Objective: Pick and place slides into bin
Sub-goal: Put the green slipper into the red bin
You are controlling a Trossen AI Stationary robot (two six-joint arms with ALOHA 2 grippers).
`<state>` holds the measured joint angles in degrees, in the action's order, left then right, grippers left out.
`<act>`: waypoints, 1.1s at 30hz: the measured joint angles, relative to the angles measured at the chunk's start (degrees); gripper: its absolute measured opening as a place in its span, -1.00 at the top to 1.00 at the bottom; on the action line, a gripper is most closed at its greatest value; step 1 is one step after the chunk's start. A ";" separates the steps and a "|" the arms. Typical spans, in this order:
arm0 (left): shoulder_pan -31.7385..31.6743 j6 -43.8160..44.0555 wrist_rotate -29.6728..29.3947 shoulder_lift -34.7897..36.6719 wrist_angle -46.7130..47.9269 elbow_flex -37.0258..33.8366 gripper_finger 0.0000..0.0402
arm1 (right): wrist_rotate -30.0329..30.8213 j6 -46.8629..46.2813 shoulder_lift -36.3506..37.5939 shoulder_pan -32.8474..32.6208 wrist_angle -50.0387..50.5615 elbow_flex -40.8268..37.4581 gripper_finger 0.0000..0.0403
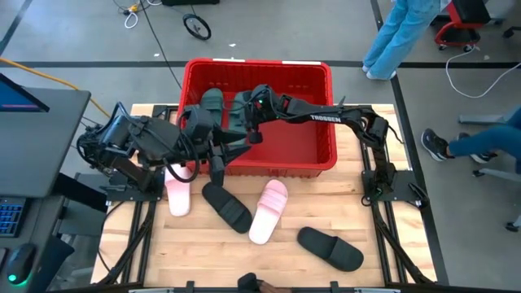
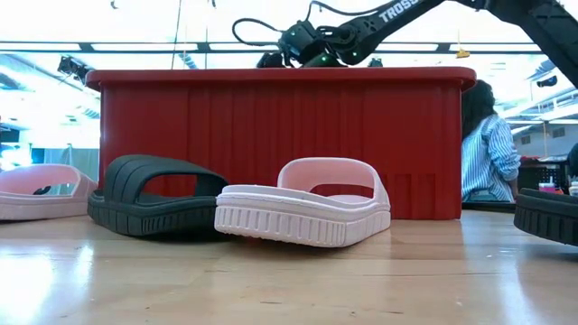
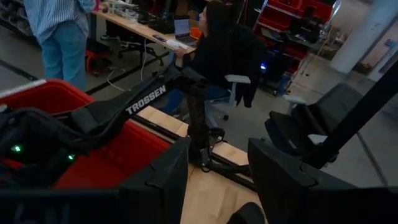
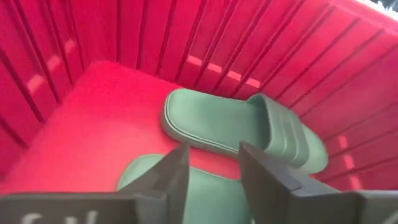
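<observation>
The red bin [image 1: 260, 65] stands at the table's far side. Two dark green slides lie on its floor at its left end: one [image 4: 242, 127] sole down by the wall, the other [image 4: 205, 196] right under my right gripper [image 4: 214, 177]. That gripper reaches into the bin from the right, is open and has nothing pinched. On the table in front of the bin lie two pink slides [image 1: 177, 195] [image 1: 269, 210] and two black slides [image 1: 226, 207] [image 1: 330, 248]. My left gripper [image 3: 217, 180] hangs open and empty above the bin's near left corner.
In the low view the near pink slide [image 2: 307, 208] and a black slide [image 2: 158, 199] rest sole down in front of the bin's wall [image 2: 271, 135]. A person stands beyond the table's far edge [image 1: 399, 37]. Another person sits at the right [image 1: 480, 142].
</observation>
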<state>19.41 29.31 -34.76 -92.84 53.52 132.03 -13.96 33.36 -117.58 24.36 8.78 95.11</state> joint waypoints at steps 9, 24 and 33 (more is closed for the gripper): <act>-7.12 7.92 -2.02 0.00 14.68 -0.02 0.14 | 5.10 -9.91 10.16 -2.04 4.78 0.03 0.14; -36.14 -12.45 11.57 -5.86 19.32 -7.76 0.94 | 16.62 -36.04 39.90 -16.82 30.96 0.09 0.95; -47.45 -19.94 34.67 -16.68 -4.54 -23.21 0.97 | 35.30 -40.06 42.45 -25.84 37.79 0.09 0.97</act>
<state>-28.05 9.37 -0.09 -109.52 48.98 108.82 21.34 -6.70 -75.13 -1.48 46.57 95.20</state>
